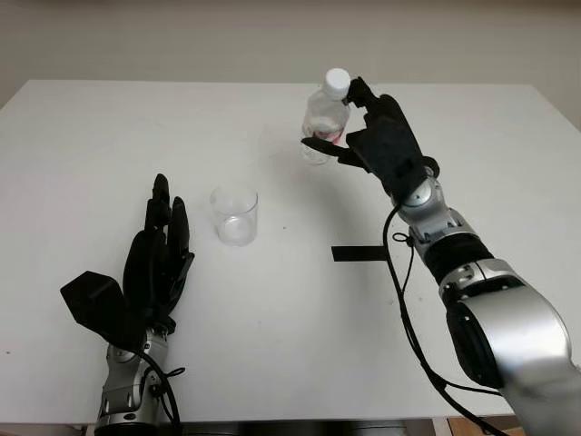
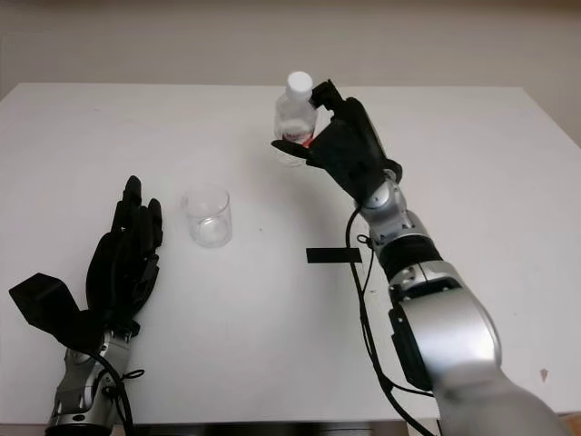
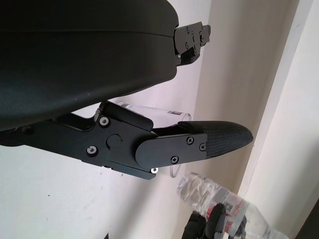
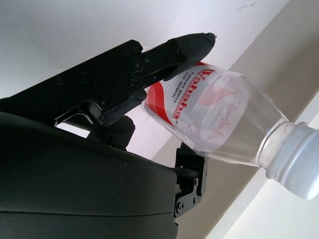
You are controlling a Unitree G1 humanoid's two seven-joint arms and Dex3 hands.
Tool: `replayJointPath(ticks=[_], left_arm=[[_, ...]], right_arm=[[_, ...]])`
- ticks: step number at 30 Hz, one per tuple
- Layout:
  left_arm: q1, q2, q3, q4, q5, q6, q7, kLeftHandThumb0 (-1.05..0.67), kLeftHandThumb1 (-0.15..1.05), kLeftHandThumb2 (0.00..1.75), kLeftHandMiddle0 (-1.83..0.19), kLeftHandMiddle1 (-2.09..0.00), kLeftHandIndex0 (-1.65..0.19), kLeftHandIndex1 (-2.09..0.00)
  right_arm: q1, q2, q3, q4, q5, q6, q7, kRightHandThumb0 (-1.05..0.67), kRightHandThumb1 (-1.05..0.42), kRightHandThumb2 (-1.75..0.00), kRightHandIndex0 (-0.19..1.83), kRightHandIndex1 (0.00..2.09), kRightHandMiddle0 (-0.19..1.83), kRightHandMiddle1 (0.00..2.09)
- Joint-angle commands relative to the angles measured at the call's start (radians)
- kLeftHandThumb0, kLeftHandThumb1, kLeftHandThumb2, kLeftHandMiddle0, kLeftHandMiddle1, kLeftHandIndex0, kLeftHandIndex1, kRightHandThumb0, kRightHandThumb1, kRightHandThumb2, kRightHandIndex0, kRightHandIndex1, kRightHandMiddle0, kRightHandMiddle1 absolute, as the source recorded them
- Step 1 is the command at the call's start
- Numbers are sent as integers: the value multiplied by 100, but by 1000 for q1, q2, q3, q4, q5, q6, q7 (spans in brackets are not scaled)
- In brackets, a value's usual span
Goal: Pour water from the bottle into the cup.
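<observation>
The white bench (image 1: 272, 345) spans the whole scene, with a pale wall behind its far edge. The right arm (image 1: 472, 300), silver and black with a cable running along it, reaches from the near right toward the far centre of the bench. Its right robot hand (image 1: 349, 123) is closed around the bottle (image 1: 327, 116), fingers (image 4: 169, 55) clamped across the red and white label. The bottle is clear plastic with a white cap (image 1: 337, 83); it is held upright above the far centre of the bench, with the cap still on. Its base is clear of the bench surface.

The left robot hand (image 1: 154, 263) is open at the near left of the bench and holds nothing.

The cup (image 1: 235, 215), clear and upright, stands on the bench between the two hands, just right of the left robot hand and well apart from the bottle.

A short strip of black tape (image 1: 359, 252) lies flat on the bench beside the right forearm.
</observation>
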Motion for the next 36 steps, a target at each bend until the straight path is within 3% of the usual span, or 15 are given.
replayJointPath(ticks=[1,10,16,21,32,36], left_arm=[[37,-11,-11,31,-1,19,-3,-77,105,51,19,-1,19,-2],[54,-14,-12,13,3,18,1,-76,105,52,19,-3,19,-3],[58,-11,-9,14,-3,19,-8,-77,105,52,19,-2,19,-2],[64,-13,-13,1,4,26,2,-77,105,53,19,-3,19,-2],[82,-14,-11,-12,0,20,-2,-77,105,53,19,-5,19,-4],[85,-14,-11,-18,1,23,0,-78,105,52,18,-5,19,-4]], right_arm=[[28,-19,-10,-85,5,19,16,-32,-105,-33,115,209,92,209],[215,-73,-59,-495,61,270,193,-30,-105,-35,116,209,94,209],[321,-112,-83,-680,82,385,279,-32,-105,-36,126,209,105,209],[389,-151,-76,-828,77,506,359,-33,-105,-37,124,209,104,209],[468,-171,-71,-964,81,606,437,-32,-105,-37,132,209,101,209],[490,-157,-77,-988,87,621,436,-33,-105,-35,118,209,100,209]])
